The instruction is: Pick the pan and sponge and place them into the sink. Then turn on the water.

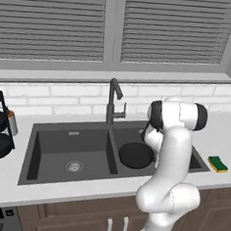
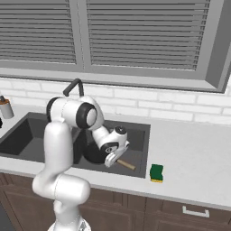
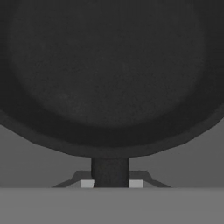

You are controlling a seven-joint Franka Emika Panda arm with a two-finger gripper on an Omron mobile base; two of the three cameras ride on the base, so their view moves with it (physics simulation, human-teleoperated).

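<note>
Left base view: frying pan [image 1: 135, 155] sits in the right basin of the double sink [image 1: 36, 153], arm partly in front of it. Sponge [image 1: 217, 164] on the bench [image 1: 82, 193], right of the sink. Gooseneck faucet [image 1: 113, 101] behind the divider.

Right base view: gripper [image 2: 113, 160] low in the right basin at the pan's handle [image 2: 126, 164].

Hand view: gripper clenched on the handle, pan bowl just ahead.

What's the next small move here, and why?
Probably open the gripper: it is shut on the handle of the black round frying pan, which already sits low in the right basin of the dark grey double sink; the yellow-green sponge waits on the counter.
</note>
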